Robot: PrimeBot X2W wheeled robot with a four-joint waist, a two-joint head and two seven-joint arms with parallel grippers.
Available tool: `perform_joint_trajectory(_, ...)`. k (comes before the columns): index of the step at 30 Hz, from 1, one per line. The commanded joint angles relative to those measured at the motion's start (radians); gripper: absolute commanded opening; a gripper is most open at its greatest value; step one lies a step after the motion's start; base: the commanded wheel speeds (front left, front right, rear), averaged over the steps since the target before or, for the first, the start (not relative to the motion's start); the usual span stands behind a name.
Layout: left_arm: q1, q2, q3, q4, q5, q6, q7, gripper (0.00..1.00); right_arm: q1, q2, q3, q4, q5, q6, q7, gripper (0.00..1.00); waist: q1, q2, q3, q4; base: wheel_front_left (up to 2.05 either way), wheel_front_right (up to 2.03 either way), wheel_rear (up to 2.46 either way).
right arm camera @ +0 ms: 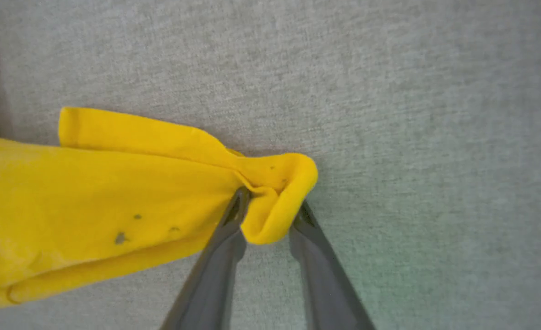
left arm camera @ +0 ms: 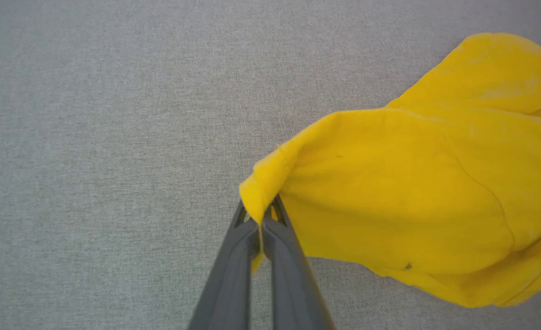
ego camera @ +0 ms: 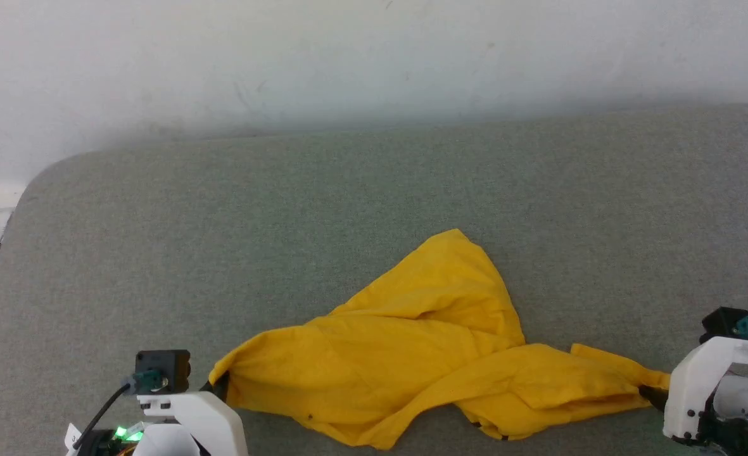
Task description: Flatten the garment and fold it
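The left gripper is clenched on a thin pinch of the yellow T-shirt, its two dark fingers pressed together with the cloth edge caught at the tips. From there the fabric spreads away to that gripper's right, lifted slightly at the held corner. The right gripper grasps a thicker rolled fold of the same shirt, its fingers kept somewhat apart by the bundle between them. The cloth trails off to this gripper's left, with a few small dark specks near the grip. In the head view the shirt hangs crumpled between the two grippers, one bunched peak reaching forward, beyond both. Under it lies a grey padded fabric surface, bare ahead of both grippers, with a pale wall behind.
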Motion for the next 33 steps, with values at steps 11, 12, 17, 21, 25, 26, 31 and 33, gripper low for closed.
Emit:
perform_joint_trajectory(11, -0.064, 0.033, 0.032, -0.023, -0.019, -0.01, -0.057, 0.0, -0.012, -0.058, 0.029, -0.077, -0.009, 0.003, -0.139, 0.0, 0.0001, 0.0, -0.077, -0.017, 0.0, 0.0, 0.0)
perform_joint_trajectory(12, -0.087, 0.041, 0.04, -0.026, -0.022, -0.016, -0.063, 0.0, -0.027, -0.068, 0.013, -0.097, -0.029, 0.003, -0.165, 0.0, 0.0001, 0.0, -0.081, -0.019, 0.0, 0.0, 0.0)
perform_joint_trajectory(17, -0.271, 0.09, 0.062, 0.002, -0.009, -0.046, -0.081, 0.0, -0.131, -0.097, -0.063, -0.183, -0.139, 0.003, -0.217, 0.0, 0.0001, 0.0, -0.087, -0.023, 0.0, 0.0, 0.0)
perform_joint_trajectory(21, -0.491, 0.11, 0.065, 0.1, -0.003, -0.078, -0.096, 0.0, -0.277, -0.098, -0.108, -0.222, -0.196, 0.003, -0.225, 0.0, 0.0001, 0.0, -0.041, -0.027, 0.0, 0.0, 0.0)
perform_joint_trajectory(25, -0.738, 0.111, 0.051, 0.241, 0.022, -0.093, -0.125, 0.0, -0.475, -0.104, -0.129, -0.196, -0.21, 0.003, -0.264, 0.0, 0.0001, 0.0, 0.058, -0.033, 0.0, 0.0, 0.0)
perform_joint_trajectory(26, -0.8, 0.109, 0.047, 0.279, 0.032, -0.093, -0.136, 0.0, -0.528, -0.109, -0.127, -0.183, -0.216, 0.003, -0.283, 0.0, 0.0001, 0.0, 0.085, -0.036, 0.0, 0.0, 0.0)
perform_joint_trajectory(31, -1.091, 0.11, 0.034, 0.438, 0.083, -0.083, -0.206, 0.0, -0.788, -0.118, -0.115, -0.104, -0.232, 0.003, -0.399, 0.0, 0.0001, 0.0, 0.241, -0.058, 0.0, 0.0, 0.0)
perform_joint_trajectory(33, -1.188, 0.113, 0.03, 0.481, 0.101, -0.079, -0.243, 0.0, -0.885, -0.121, -0.107, -0.07, -0.242, 0.003, -0.456, 0.0, 0.0001, 0.0, 0.299, -0.066, 0.0, 0.0, 0.0)
